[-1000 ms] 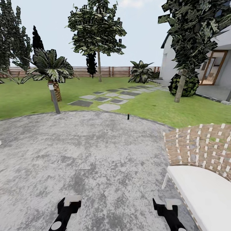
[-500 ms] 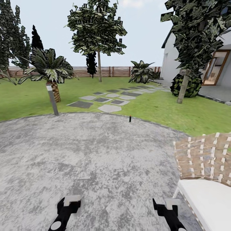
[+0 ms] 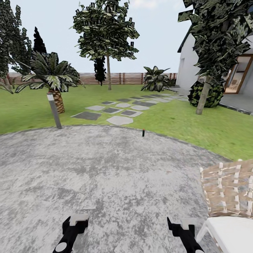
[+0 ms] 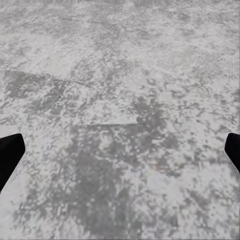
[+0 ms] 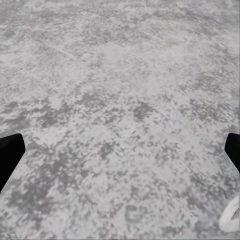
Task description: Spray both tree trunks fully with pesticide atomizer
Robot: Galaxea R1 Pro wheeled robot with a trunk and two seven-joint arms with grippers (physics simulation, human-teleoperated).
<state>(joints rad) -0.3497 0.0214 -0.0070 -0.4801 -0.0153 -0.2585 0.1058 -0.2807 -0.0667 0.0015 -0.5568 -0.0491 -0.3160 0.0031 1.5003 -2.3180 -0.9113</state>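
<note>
A small dark upright object (image 3: 143, 133), which I take for the pesticide atomizer, stands at the far edge of the grey patio (image 3: 105, 175), too small to make out in detail. One tree rises mid-lawn with its bare trunk (image 3: 109, 73) before the fence. The other tree's trunk (image 3: 204, 95) leans on the right near the house. My left gripper (image 3: 75, 225) and right gripper (image 3: 181, 226) hang low over the paving, far from all of these. In the wrist views both the left gripper (image 4: 120, 155) and the right gripper (image 5: 120, 155) are open, with bare paving between the fingertips.
A woven chair (image 3: 226, 188) with a white cushion (image 3: 232, 233) stands close at my right. A short palm (image 3: 52, 75) and a grey post (image 3: 54, 110) mark the patio's left edge. Stepping stones (image 3: 119, 112) cross the lawn toward the wooden fence (image 3: 123, 78).
The whole head view has shifted: the chair has slid toward the lower right corner, so the camera has moved. Both grippers stay open and in the same pose.
</note>
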